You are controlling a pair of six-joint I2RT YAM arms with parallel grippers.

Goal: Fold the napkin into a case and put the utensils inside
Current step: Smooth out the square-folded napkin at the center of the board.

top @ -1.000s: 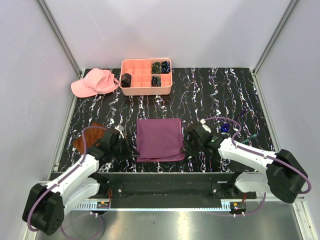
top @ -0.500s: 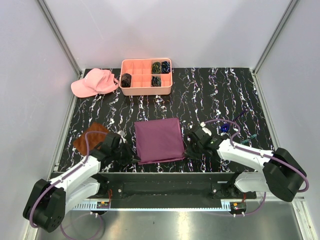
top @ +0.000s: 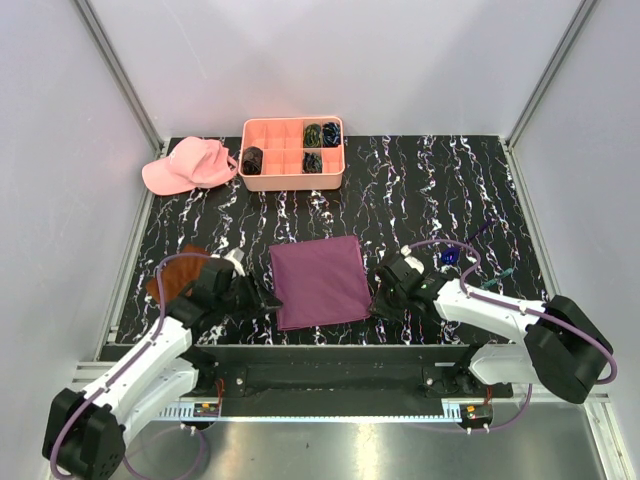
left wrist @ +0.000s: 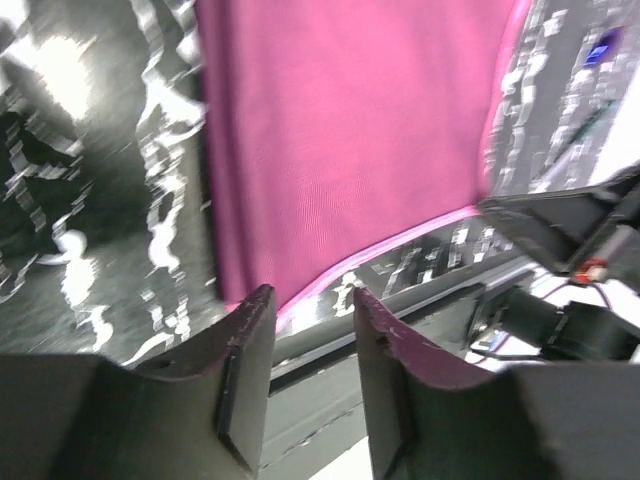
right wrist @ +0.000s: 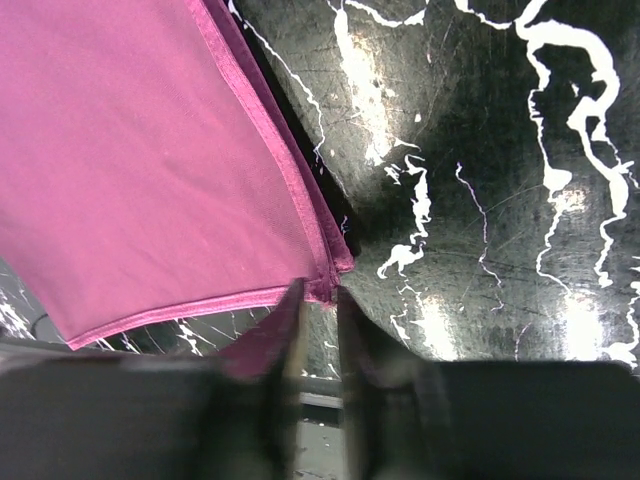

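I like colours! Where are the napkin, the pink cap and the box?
napkin [top: 318, 282], top view, middle of the cloth.
pink cap [top: 198, 160], top view, its crown.
box [top: 293, 183], top view, its front wall.

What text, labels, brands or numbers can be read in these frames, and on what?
No text is readable in any view.
The napkin, pink cap and compartment tray show no print or logo.
A small red-and-white tag sits on the rig below the table edge in the left wrist view. It may be a label, but it is too blurred to read.
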